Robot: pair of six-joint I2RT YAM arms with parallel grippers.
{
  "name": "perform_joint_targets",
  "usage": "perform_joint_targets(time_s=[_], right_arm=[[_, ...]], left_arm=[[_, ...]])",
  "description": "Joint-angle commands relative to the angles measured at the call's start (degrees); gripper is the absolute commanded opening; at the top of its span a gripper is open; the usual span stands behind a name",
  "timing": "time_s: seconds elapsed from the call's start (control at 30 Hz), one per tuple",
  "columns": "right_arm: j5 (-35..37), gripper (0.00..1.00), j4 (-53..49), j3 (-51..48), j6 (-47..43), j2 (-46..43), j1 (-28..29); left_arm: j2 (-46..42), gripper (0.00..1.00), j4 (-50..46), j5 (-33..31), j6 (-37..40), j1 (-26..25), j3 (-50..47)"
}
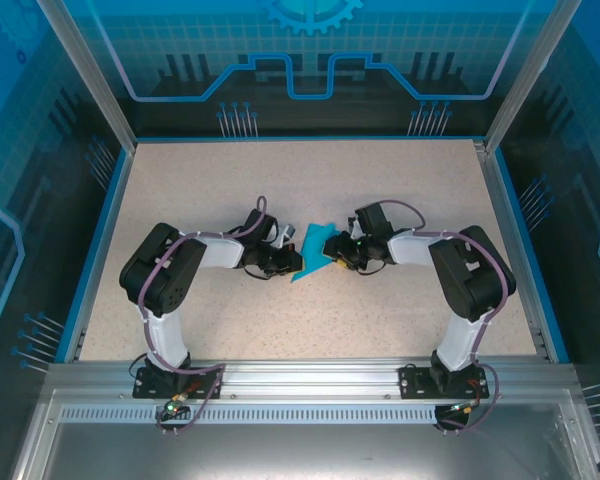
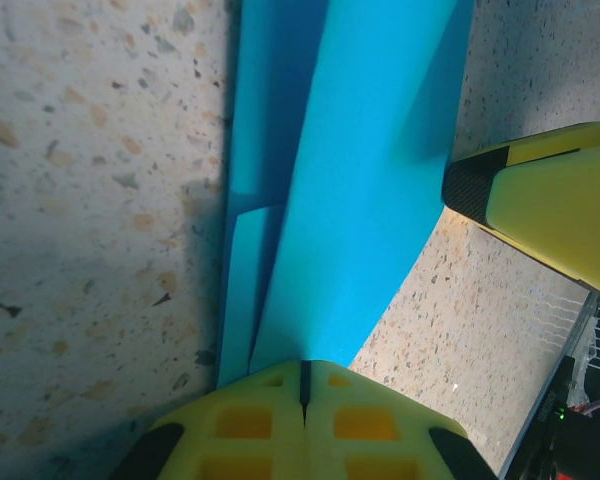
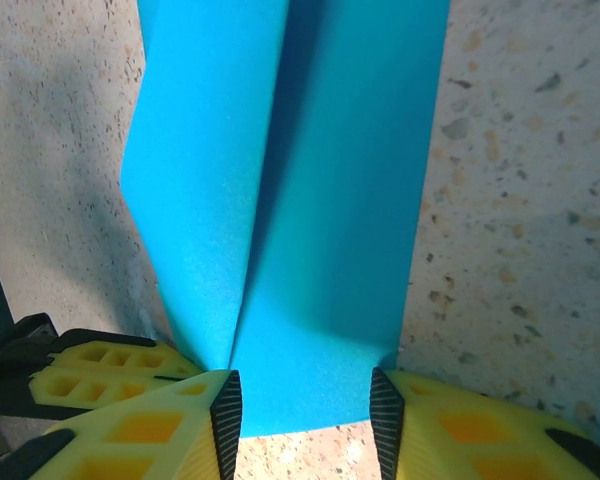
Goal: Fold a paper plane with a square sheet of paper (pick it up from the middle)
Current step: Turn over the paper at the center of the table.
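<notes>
Bench [image 1: 180, 190] centre: the paper [image 1: 312, 258] is stretching between both arms, left pincer [image 2: 303, 378] clamping it, right pincer [image 3: 305, 400] gaping astride it.

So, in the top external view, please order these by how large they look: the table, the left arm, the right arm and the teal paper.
1. table, clearly the largest
2. left arm and right arm: they look alike, so I do not rank one above the other
3. teal paper, the smallest
</notes>
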Motion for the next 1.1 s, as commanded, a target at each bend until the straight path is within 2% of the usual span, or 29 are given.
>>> perform_joint_targets(time_s=[0.0, 0.13, 0.37, 0.77, 0.9, 1.07], right_arm=[[3.84, 0.42, -1.46, -2.39, 1.83, -2.23, 0.75], [4.46, 0.43, -3.68, -1.24, 1.36, -2.24, 1.01], [0.83, 0.42, 2.57, -1.24, 4.46, 1.75, 2.08], [-0.21, 0.40, 7.82, 1.30, 7.44, 2.03, 3.08], [0.05, 0.41, 8.23, 2.36, 7.07, 2.67, 2.88], [3.67, 0.41, 3.18, 2.35, 4.67, 1.18, 2.55]], left_arm=[[1.95, 0.00, -11.10, -4.31, 1.67, -0.34, -1.92], [1.98, 0.00, -11.03, -4.34, 1.60, -0.34, -1.92], [2.26, 0.00, -11.10, -3.86, 1.41, -0.34, -1.30], [1.50, 0.01, -11.29, -2.59, 1.28, -0.32, -1.12], [0.48, 0.00, -11.28, -2.37, 0.99, -0.32, -1.13], [-0.97, 0.01, -11.80, -3.37, 0.23, -0.34, -0.81]])
